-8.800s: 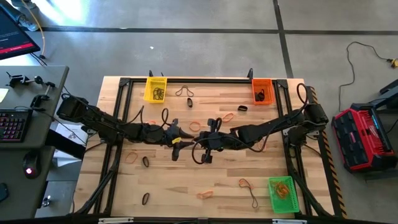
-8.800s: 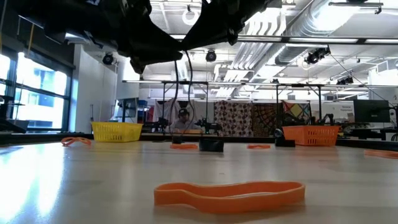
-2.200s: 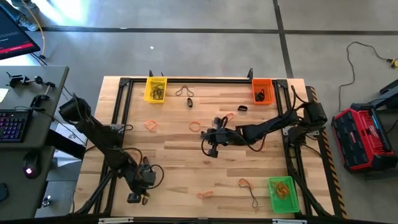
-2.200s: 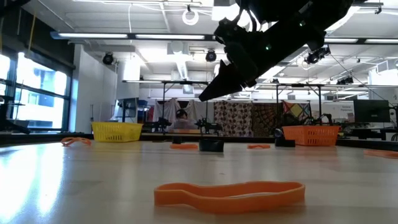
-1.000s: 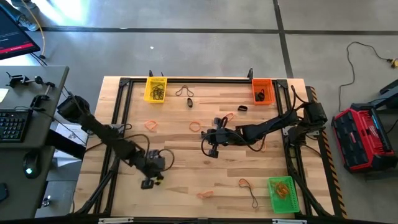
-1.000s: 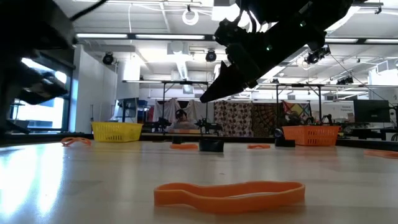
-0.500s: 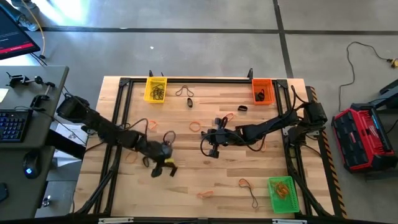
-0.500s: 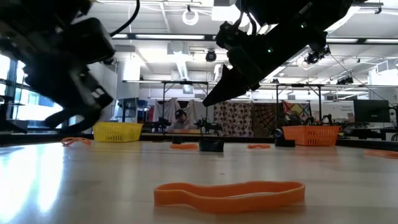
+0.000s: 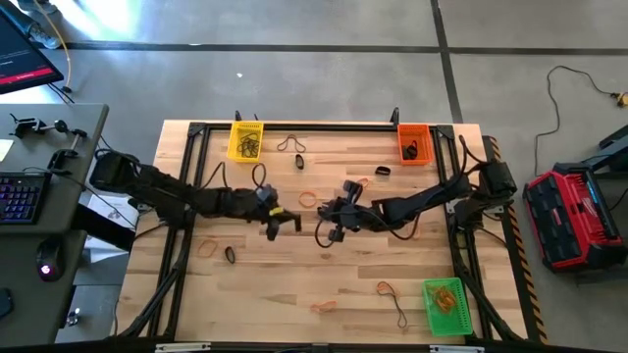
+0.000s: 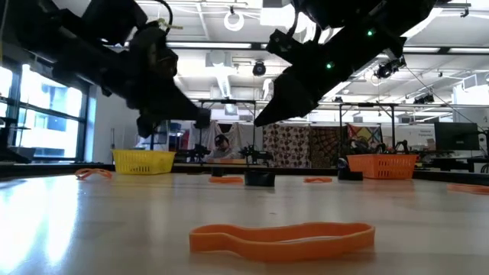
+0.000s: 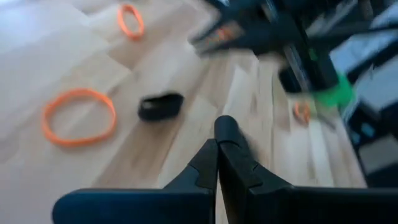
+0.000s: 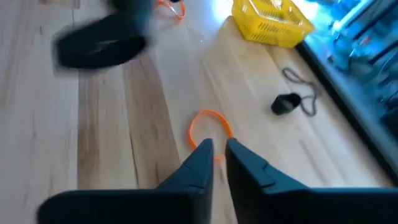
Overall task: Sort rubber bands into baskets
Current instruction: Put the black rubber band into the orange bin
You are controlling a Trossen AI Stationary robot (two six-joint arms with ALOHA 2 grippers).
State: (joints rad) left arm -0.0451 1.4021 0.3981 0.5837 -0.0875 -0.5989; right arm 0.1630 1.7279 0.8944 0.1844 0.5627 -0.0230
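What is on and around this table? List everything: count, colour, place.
Baskets: three; yellow basket far-left corner, orange basket far-right corner, green basket near-right corner.
Orange rubber bands: several, scattered on the table.
Black rubber bands: several, scattered.
Case: one, red and black, floor right of table.
Keyboard: one, desk at left.
Left gripper: mid-table, fingers shut.
Right gripper: mid-table, fingers slightly apart, empty.
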